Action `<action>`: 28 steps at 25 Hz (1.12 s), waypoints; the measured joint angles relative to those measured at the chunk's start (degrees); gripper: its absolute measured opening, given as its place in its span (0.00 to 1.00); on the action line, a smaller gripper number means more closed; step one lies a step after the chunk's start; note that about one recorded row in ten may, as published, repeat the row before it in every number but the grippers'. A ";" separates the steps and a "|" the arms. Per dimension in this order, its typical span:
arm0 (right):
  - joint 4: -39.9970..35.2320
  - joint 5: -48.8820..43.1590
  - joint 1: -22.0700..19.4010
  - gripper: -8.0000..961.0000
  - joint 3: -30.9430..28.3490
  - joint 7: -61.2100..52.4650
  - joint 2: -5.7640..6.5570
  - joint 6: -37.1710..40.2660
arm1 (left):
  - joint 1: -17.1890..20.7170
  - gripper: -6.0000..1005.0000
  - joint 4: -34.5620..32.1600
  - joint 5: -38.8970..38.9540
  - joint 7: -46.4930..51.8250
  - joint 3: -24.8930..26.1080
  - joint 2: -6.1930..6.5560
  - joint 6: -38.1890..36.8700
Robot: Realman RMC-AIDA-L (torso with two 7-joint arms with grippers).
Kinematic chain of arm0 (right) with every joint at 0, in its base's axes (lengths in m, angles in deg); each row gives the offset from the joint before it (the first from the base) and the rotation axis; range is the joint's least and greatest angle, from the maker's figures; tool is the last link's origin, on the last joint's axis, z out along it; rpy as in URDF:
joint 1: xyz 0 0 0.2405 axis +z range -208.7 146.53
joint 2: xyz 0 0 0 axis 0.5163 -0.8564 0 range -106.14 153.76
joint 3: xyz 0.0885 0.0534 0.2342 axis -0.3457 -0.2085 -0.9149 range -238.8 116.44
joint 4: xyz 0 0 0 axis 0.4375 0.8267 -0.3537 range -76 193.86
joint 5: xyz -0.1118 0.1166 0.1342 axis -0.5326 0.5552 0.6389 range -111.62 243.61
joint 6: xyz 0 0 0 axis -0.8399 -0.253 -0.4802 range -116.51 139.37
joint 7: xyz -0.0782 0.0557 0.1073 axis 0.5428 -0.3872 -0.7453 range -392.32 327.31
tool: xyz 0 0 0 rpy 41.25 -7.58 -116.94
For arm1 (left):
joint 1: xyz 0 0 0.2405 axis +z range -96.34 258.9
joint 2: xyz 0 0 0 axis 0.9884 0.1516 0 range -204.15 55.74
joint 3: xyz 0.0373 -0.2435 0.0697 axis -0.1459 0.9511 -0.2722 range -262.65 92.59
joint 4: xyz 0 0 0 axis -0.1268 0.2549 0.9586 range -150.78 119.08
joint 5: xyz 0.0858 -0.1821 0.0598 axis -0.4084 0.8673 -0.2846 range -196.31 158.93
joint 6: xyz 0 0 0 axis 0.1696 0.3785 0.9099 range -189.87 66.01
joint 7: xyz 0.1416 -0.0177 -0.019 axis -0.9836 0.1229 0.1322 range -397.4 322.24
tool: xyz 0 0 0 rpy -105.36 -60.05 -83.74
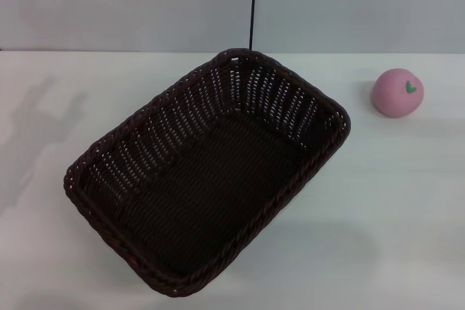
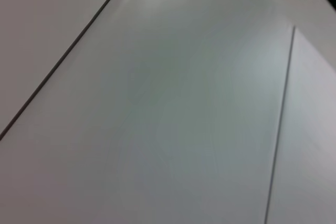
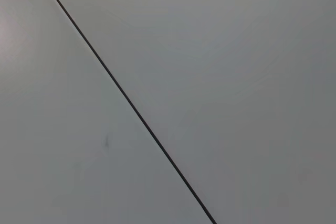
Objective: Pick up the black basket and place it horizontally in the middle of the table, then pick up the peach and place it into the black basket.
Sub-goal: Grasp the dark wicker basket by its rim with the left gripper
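Note:
The black basket [image 1: 207, 172] lies on the white table [image 1: 392, 208] in the head view, set diagonally from near left to far right, empty inside. The peach [image 1: 397, 92] sits on the table at the far right, apart from the basket, its green leaf mark facing up. Neither gripper shows in any view. Both wrist views show only plain grey-white panels with thin dark seams.
A grey wall [image 1: 131, 5] with a dark vertical seam [image 1: 252, 5] stands behind the table's far edge. A faint shadow [image 1: 36, 128] falls on the table at the left. Bare table surface lies right of and in front of the basket.

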State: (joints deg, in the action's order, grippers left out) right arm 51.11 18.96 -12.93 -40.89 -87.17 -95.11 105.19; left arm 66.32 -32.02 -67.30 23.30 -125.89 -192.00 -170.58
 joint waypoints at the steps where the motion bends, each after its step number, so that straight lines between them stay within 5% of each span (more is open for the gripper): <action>1: 0.01 0.06 -0.04 0.65 0.00 0.00 -0.01 0.00 | -0.20 0.80 0.00 0.00 -0.01 -0.07 0.05 0.77; 16: 0.09 0.20 0.13 0.65 -0.08 0.00 -0.05 -1.29 | -3.41 0.79 -3.90 -5.91 6.27 -0.47 1.60 11.04; 21: 0.15 0.20 0.26 0.65 -0.07 0.00 -0.02 -2.12 | -7.09 0.78 -9.12 -15.38 18.33 -0.45 4.38 17.73; 23: 0.18 0.20 0.22 0.65 -0.09 0.00 -0.01 -2.13 | -9.05 0.78 -11.37 -20.81 24.33 -0.44 5.93 19.13; 24: 0.18 0.20 0.19 0.65 -0.08 0.00 0.00 -2.14 | -11.62 0.78 -14.13 -27.43 29.85 -0.45 7.69 19.21; 28: 0.18 0.20 0.19 0.65 -0.12 0.00 0.00 -2.15 | -14.61 0.78 -19.57 -37.20 38.38 -0.45 9.47 19.08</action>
State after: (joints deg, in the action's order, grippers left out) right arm 51.29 19.16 -12.74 -41.01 -87.17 -95.10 103.03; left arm 51.71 -51.59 -104.50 61.68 -126.34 -182.54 -151.50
